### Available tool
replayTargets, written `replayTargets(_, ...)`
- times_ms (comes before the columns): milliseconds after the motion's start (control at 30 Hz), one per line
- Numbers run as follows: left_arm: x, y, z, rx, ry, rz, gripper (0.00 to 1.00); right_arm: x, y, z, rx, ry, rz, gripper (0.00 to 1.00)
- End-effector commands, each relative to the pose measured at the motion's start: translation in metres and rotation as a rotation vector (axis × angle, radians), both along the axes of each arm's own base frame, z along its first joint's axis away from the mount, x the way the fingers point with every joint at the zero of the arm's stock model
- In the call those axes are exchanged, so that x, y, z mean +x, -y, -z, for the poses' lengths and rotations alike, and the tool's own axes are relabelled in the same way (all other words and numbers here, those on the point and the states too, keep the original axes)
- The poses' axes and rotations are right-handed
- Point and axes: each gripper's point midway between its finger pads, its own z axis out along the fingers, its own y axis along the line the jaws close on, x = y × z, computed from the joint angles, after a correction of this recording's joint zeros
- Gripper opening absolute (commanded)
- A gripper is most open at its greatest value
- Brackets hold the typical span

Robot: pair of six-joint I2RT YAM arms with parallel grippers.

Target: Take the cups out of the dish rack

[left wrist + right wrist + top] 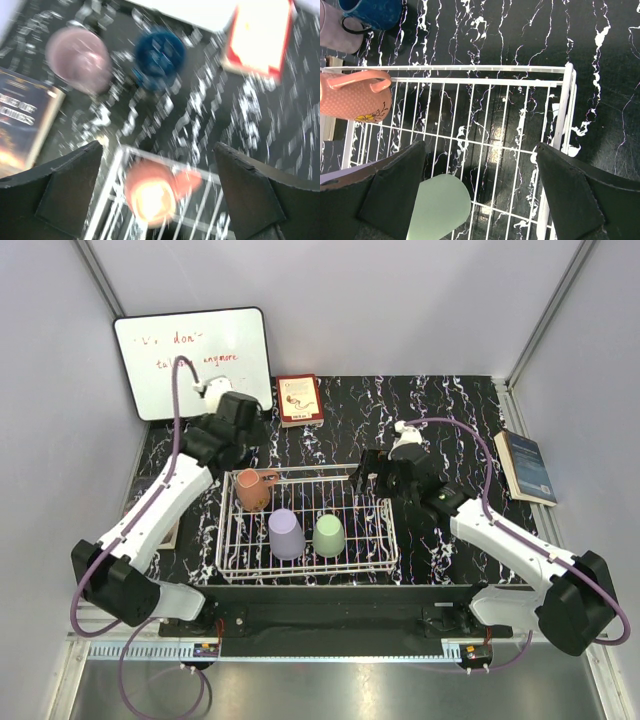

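- Inside the dish rack: terracotta cup at back-left corner; lavender cup and light green cup side by side near front.
- Beyond the rack's back-left corner: mauve cup beside dark blue cup.
- left gripper: hovers above terracotta cup, gapes wide, grips nothing.
- right gripper: hovers over rack's right half, gapes wide, grips nothing.

Dish rack mid-worktop; inside, handled cup at far left, left cup and right cup side by side nearer. Whiteboard beyond at far left, book just right of it.
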Motion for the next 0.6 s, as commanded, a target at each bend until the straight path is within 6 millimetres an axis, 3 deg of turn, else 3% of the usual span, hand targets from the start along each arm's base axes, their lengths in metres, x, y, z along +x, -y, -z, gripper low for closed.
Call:
replayTargets(0, -0.019, 0.011, 0.015, 0.03, -0.034, 0.018, 0.99, 0.005, 0.005, -0.003, -0.019, 0.005, 0.068, 1.0)
replayTargets(200, -0.03, 0.017, 0.023, 0.004, -0.031, 0.065, 0.99, 0.0, 0.005, -0.002, -0.042, 0.024, 0.096, 1.0)
replayTargets(267, -0.032, 0.021, 0.033, 0.014, -0.071, 0.097, 0.99, -0.006, -0.004, -0.003, -0.034, 0.008, 0.049, 1.0)
replayTargets(567, -0.047, 0.037, 0.054, -0.019, -0.12, 0.152, 0.99, -0.017, -0.013, 0.023, -0.081, -0.073, 0.021, 1.0)
